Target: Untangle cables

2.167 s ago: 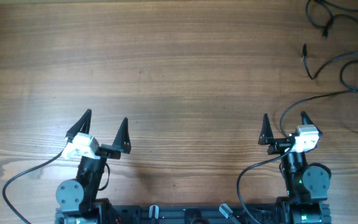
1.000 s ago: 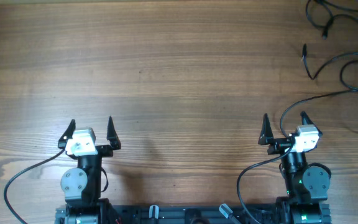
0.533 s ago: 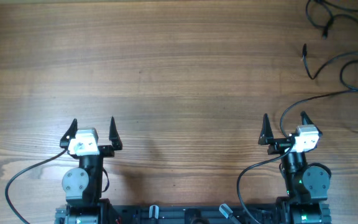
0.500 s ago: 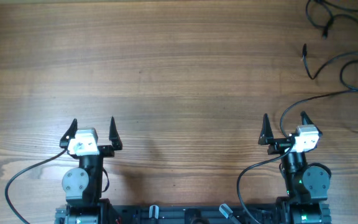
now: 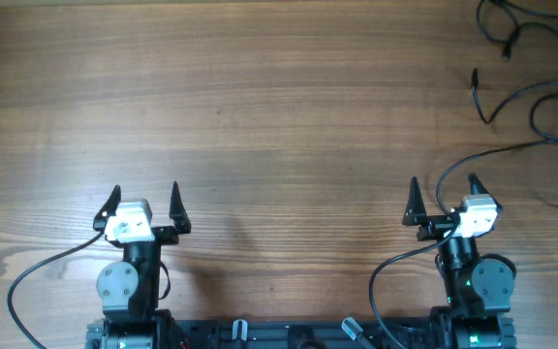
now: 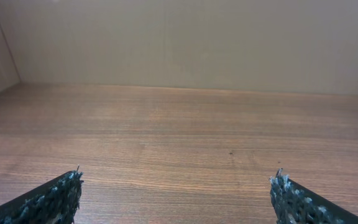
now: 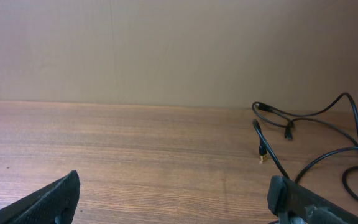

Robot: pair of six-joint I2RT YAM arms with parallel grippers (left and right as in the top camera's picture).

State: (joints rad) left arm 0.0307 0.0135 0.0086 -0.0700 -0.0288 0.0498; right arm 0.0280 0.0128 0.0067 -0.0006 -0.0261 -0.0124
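Hovering over the near edge of the table (image 5: pixel 279 116) with left gripper (image 5: pixel 144 191) and right gripper (image 5: pixel 443 184), spreading all 4 fingers wide, gripping nothing. Seeing the cables (image 5: pixel 492 119) sprawling in loose loops at the far-right corner, apart from both grippers.

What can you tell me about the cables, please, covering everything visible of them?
The cables are thin black cords, rubbery-looking, lying slack on the wooden table at its far right corner. They wind in loose loops that cross one another, and some run off the overhead view's right edge. Two small plug ends show, one with a pale tip. One strand curves in close to the open right gripper, which holds nothing.
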